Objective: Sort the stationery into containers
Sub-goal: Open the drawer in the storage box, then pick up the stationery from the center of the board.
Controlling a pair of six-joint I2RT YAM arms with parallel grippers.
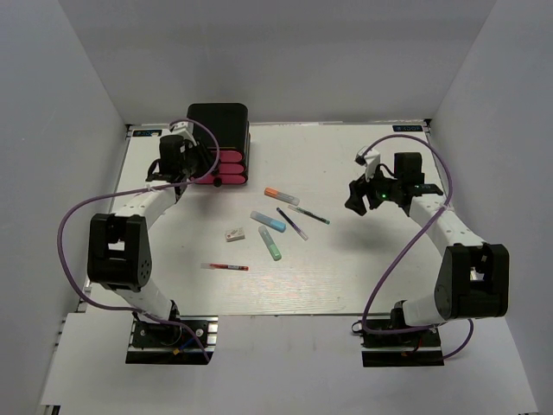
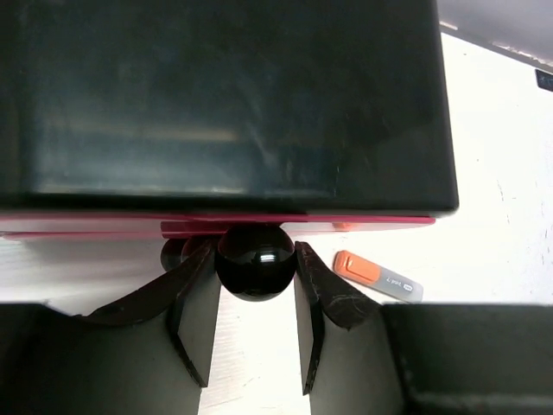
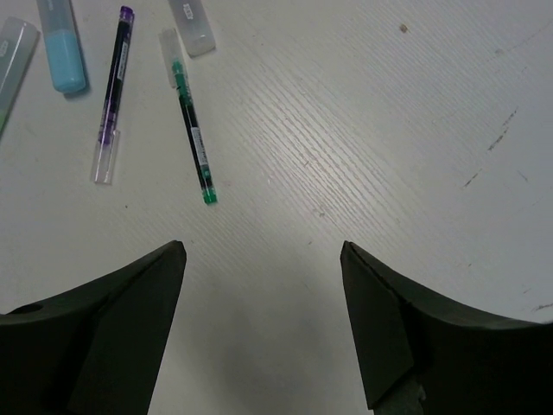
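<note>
White table, black chest far left, markers, pens, white eraser at centre, red pen nearest.

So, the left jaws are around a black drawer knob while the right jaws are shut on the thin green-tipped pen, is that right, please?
Not quite: the right wrist view shows the right jaws open and empty over the table, with the thin green-tipped pen lying loose beyond them. The left jaws are indeed around the black drawer knob.
</note>
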